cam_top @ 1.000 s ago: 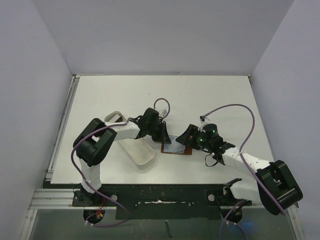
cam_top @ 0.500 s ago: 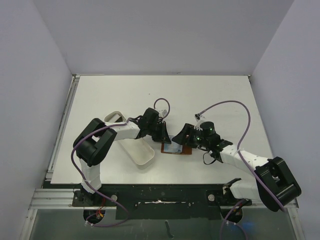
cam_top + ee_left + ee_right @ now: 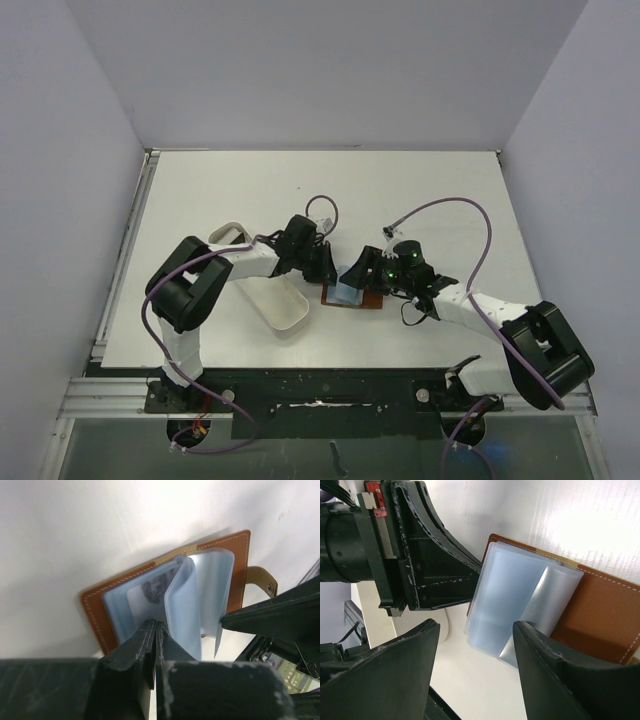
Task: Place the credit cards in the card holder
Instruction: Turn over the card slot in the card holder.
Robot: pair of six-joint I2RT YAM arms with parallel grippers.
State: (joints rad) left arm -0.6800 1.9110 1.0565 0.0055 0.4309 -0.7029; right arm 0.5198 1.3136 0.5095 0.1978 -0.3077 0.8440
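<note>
The brown card holder (image 3: 373,302) lies open on the table between my grippers, its clear plastic sleeves (image 3: 190,605) fanned upward. A pale greyish card (image 3: 150,591) shows inside a flat sleeve. A silver-grey sheet (image 3: 542,607) curls between the sleeves (image 3: 505,595); I cannot tell whether it is a card. The yellow-orange card is out of view. My left gripper (image 3: 156,624) is shut, its tip at the holder's left edge (image 3: 325,270). My right gripper (image 3: 476,623) is open over the sleeves (image 3: 362,275), and one finger (image 3: 270,615) touches a sleeve edge.
A long white oblong tray (image 3: 268,290) lies left of the holder, under the left arm. The holder's brown tab (image 3: 260,577) sticks out toward the right gripper. Purple cables loop above both wrists.
My right gripper has moved left over the holder and the sleeves now stand raised. The left gripper has stayed put.
</note>
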